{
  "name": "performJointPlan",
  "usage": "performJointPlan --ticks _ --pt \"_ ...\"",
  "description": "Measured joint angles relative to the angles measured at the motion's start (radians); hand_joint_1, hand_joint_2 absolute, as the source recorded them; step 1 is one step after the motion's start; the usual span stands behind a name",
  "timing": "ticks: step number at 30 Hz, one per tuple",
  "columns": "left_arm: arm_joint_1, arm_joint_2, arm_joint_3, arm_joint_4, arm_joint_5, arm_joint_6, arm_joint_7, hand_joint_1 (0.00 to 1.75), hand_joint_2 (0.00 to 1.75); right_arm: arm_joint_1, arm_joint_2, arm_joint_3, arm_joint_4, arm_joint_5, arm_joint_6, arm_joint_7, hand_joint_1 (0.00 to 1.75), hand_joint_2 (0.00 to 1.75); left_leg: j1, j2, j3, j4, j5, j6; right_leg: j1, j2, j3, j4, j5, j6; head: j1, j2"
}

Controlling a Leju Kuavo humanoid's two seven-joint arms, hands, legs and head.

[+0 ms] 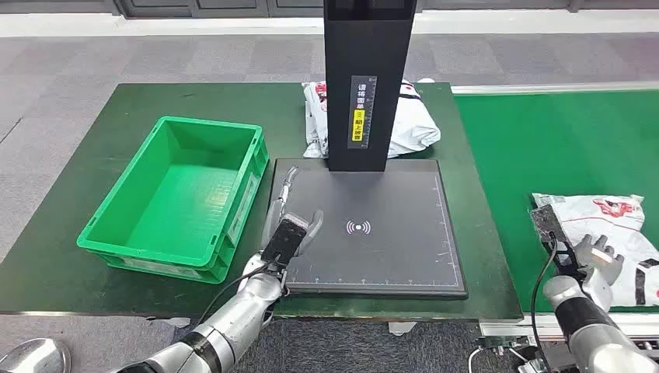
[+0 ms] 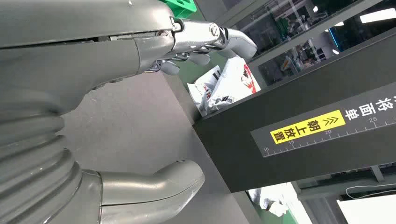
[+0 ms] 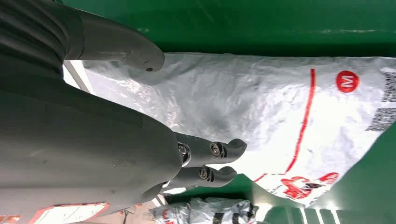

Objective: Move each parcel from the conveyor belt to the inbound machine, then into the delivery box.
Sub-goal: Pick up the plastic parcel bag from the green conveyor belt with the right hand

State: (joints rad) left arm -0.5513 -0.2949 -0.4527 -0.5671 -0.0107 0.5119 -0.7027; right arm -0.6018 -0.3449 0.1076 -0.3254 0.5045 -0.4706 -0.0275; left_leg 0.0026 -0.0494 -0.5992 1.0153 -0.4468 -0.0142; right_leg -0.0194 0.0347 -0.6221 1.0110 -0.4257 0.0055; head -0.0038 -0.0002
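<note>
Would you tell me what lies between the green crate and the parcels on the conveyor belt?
In the head view, the dark scanner platform lies between the green crate and the parcels, with the left hand over its near-left edge.

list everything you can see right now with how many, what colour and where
Rectangular plastic crate: one, green, on the table left of the scanner, nothing in it.
Flat scanner platform: one, black, table centre, with an upright black column.
Crumpled plastic parcels: white with red print, heaped behind the column; count unclear.
Flat plastic parcels: two, white with red print, on the green conveyor belt.
Left hand: over the platform's left edge, fingers spread.
Right hand: over one of the flat parcels.
</note>
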Motion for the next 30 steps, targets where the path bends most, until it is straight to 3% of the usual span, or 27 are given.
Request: performJointPlan --ticks 9,15,20,26,30 --pt "0.006 0.0 0.017 -0.005 0.003 -0.003 0.0 0.0 1.75 -0.037 0.008 0.0 0.011 0.036 0.051 0.051 0.0 1.75 0.0 0.0 0.0 0.0 0.0 0.0 0.0 0.0 0.0 0.0 0.0 0.0 0.0 0.0" --pt "0.015 0.004 0.037 -0.018 0.003 -0.011 0.0 0.0 1.75 -0.029 -0.005 0.0 0.016 0.028 0.231 0.022 0.0 1.75 0.0 -0.001 0.0 0.0 0.0 0.0 0.0 0.0 0.0 0.0 0.0 0.0 0.0 0.0" --pt "0.025 0.012 0.049 -0.026 0.001 -0.019 0.0 0.0 1.75 -0.008 -0.026 0.0 0.016 0.034 0.278 0.016 0.0 1.75 0.0 -0.001 0.0 0.0 0.0 0.0 0.0 0.0 0.0 0.0 0.0 0.001 0.0 0.0" --pt "0.036 0.018 0.06 -0.032 -0.003 -0.028 0.0 0.0 1.75 0.034 -0.073 0.0 0.015 0.086 0.407 0.05 0.0 1.75 0.0 -0.006 0.001 0.001 -0.001 0.001 0.0 -0.003 0.003 -0.001 -0.002 0.004 0.0 0.0" --pt "0.045 0.022 0.072 -0.041 -0.005 -0.027 0.0 0.0 1.75 0.058 -0.093 0.0 0.003 0.096 0.431 0.042 0.0 1.75 0.0 -0.006 0.001 0.002 -0.002 0.003 0.0 -0.004 0.004 -0.001 -0.003 0.005 0.0 0.0"
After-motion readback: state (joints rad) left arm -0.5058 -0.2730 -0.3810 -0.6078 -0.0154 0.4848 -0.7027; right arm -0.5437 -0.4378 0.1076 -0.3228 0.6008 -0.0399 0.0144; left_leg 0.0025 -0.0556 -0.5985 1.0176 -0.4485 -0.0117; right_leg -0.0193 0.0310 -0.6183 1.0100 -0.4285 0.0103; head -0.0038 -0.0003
